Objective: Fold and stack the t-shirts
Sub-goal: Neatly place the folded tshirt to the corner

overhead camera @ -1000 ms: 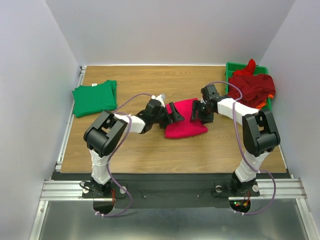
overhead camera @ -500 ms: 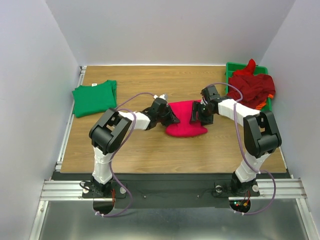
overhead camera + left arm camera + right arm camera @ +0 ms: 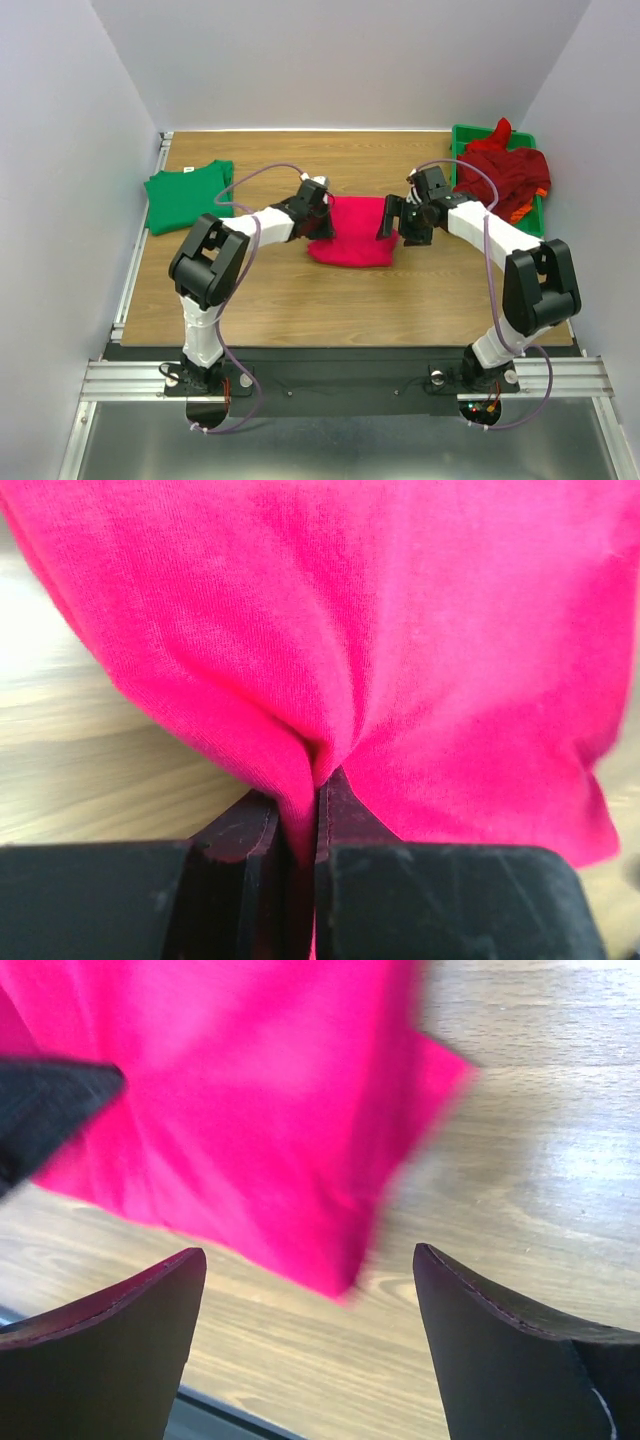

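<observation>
**Left gripper pinches pink shirt, right gripper open beside it**

At the far left of the tabletop (image 3: 300, 290) a green shirt (image 3: 188, 195) lies folded flat, well apart from both arms.

Toward the middle, the left gripper (image 3: 322, 228) sits at the left edge of the pink shirt (image 3: 352, 240). In the left wrist view this gripper (image 3: 300, 815) is clamped on a fold of the pink shirt (image 3: 400, 630). The cloth is squeezed into a thin ridge between the two fingertips (image 3: 245, 825) and spreads out wide beyond them. Bare tabletop (image 3: 80, 750) shows to the left of it.

The pink shirt lies as a compact, roughly rectangular bundle at the middle of the tabletop, between the two grippers.

The right gripper (image 3: 400, 228) is at the shirt's right edge. In the right wrist view this gripper (image 3: 310, 1310) has its fingers (image 3: 120, 1340) spread wide and holds nothing. A corner of the pink shirt (image 3: 260, 1110) points down toward the gap between them, with the tabletop (image 3: 540, 1140) to its right. This view is blurred.

At the far right corner a green tray (image 3: 470, 135) holds a rumpled heap of red shirts (image 3: 505, 175). A bit of an orange shirt (image 3: 541, 190) shows at the heap's right side.
</observation>
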`<state>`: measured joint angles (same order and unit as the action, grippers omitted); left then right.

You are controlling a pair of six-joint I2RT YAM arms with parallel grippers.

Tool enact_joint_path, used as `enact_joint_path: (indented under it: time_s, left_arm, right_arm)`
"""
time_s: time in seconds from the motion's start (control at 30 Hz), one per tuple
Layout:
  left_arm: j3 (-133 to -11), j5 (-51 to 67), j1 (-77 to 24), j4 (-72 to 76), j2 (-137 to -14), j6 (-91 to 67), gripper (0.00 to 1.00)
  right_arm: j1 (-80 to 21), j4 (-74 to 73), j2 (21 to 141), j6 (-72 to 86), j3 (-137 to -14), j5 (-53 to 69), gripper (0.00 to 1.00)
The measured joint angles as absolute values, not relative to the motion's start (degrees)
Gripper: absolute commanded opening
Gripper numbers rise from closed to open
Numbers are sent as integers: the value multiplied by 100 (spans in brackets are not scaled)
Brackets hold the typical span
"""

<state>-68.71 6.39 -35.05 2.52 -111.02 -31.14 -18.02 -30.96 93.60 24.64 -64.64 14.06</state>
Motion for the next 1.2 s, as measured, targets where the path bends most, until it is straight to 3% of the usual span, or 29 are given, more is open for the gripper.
enact_joint_path:
  time_s: [0.43,0.87,1.2]
  left_arm:
    - [-8119,279,-2519,-1914,-10879,-1400,0]
    - [-10103,84,-1658,-3365,-10886,-456,0]
    - [-10425,19,-781,-3789,-10899,-169,0]
  right_arm:
    - [-1806,-3181,8733,2510,-6007,1653,92]
    - [-1806,-3253,8136,2423,-5745,1890,92]
    - [-1806,-3260,7990,2320,-5301,1981,92]
